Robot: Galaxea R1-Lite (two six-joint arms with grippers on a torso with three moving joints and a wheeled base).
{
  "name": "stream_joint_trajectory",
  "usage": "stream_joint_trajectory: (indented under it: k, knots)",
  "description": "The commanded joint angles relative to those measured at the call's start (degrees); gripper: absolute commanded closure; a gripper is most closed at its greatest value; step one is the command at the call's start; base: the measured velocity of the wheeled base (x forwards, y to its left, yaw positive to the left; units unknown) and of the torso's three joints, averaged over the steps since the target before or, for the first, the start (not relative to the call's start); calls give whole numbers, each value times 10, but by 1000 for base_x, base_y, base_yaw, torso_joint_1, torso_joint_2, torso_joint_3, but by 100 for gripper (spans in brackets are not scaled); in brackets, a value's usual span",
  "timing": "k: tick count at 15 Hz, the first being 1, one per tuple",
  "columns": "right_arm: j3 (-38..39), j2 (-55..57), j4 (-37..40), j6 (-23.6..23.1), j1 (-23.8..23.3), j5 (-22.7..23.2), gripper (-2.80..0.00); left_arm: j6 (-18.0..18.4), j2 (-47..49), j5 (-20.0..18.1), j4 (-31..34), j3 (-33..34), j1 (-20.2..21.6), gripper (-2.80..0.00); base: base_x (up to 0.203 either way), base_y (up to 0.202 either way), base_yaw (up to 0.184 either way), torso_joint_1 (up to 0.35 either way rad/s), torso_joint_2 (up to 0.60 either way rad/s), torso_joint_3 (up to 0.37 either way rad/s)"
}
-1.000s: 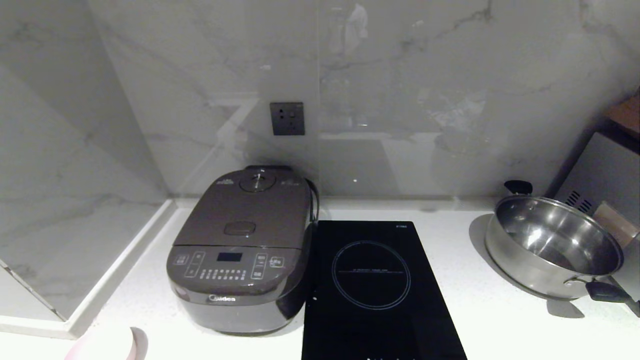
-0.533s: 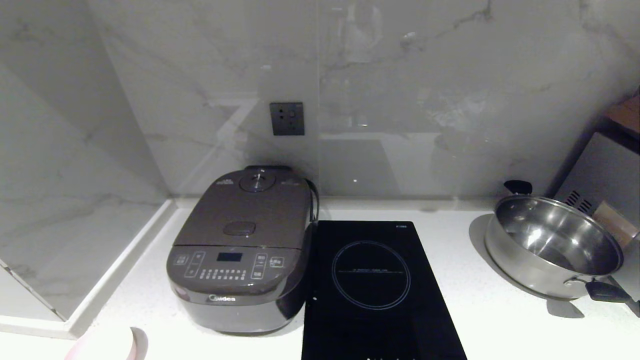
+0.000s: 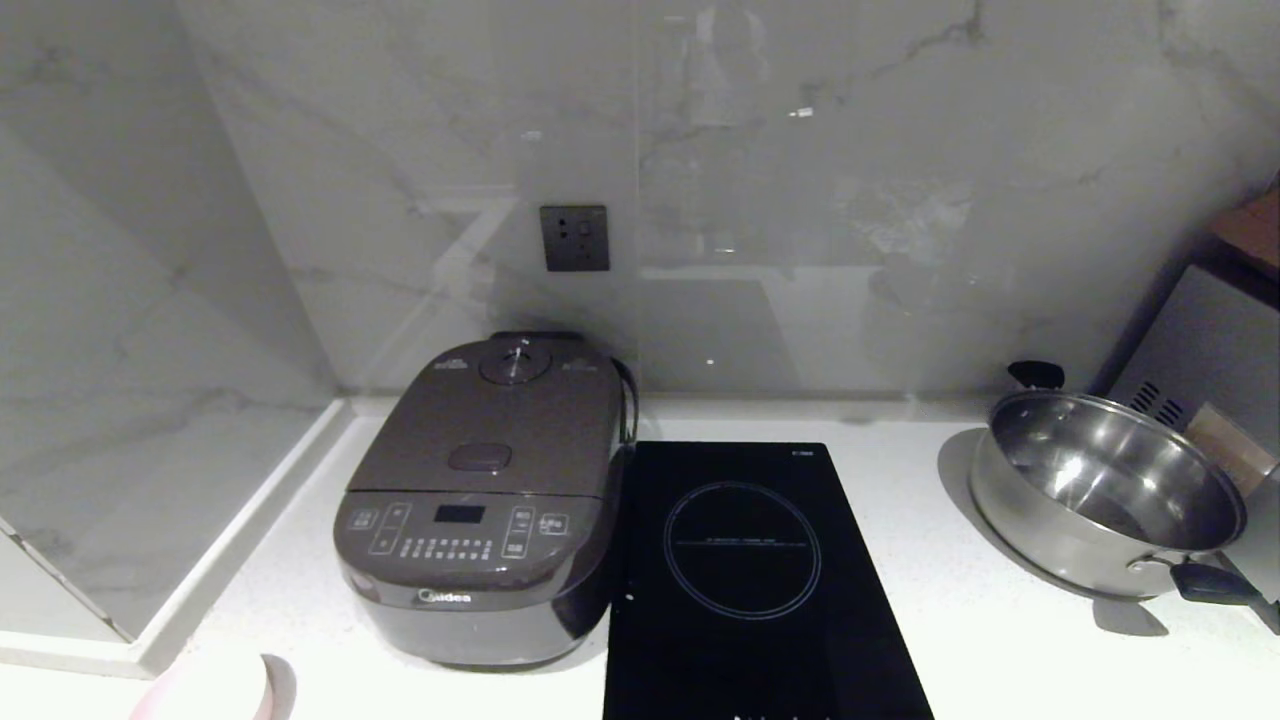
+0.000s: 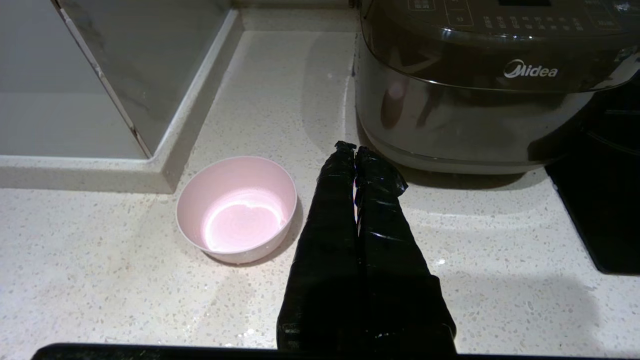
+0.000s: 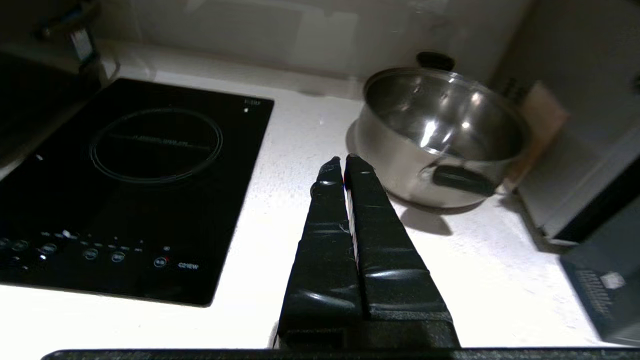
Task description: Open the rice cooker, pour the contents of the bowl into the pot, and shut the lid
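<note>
Left gripper (image 4: 354,148) pressed shut, empty, above the white speckled counter (image 4: 100,280); small pale pink bowl (image 4: 236,207) just beside it. Right gripper (image 5: 343,161) likewise closed. Beyond, dark grey-brown Midea rice cooker (image 3: 480,500), lid (image 3: 490,425) down, touching the black induction hob (image 3: 745,575).

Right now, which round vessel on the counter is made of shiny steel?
The pan at the counter's right end: bright steel with black handles. The bowl near the rice cooker is pale pink and smaller.

The dark rice cooker (image 4: 475,85), its lid (image 3: 495,425) shut, stands just beyond the left gripper (image 4: 354,149), and the upright, empty pink bowl (image 4: 236,207) sits close beside that gripper's fingers.
</note>
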Motion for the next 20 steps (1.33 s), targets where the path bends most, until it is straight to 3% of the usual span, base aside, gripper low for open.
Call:
stream_joint_trajectory:
  k: [1, 3, 20]
  knots:
    - [72, -3, -58, -4, 0, 3, 0, 0, 0, 0, 1, 0, 0, 0, 0, 0, 0, 0, 0, 0]
    - [127, -3, -117, -5, 0, 5, 0, 0, 0, 0, 1, 0, 0, 0, 0, 0, 0, 0, 0, 0]
    - [123, -2, -109, 43, 1, 6, 0, 1, 0, -1, 1, 0, 0, 0, 0, 0, 0, 0, 0, 0]
